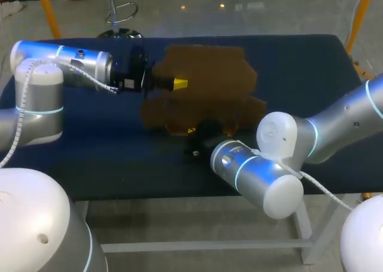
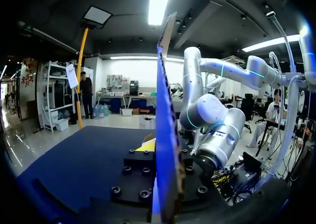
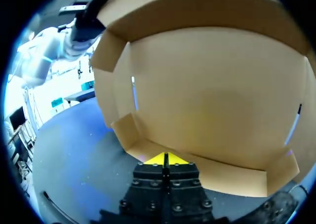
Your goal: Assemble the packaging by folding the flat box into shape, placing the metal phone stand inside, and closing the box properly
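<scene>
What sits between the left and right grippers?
The half-folded box. Head view: the left gripper is at its left edge. Right wrist view: its open inside lies just ahead of the right gripper.

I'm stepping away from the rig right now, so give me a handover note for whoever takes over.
Left gripper: shut on an upright panel of the cardboard box.
Right gripper: shut on the box's near wall.
Box: mid-table, open, side flaps partly raised.
Phone stand: not in any view.
Done: folding begun.
Left: finish folding, put the stand in, close the box.
</scene>
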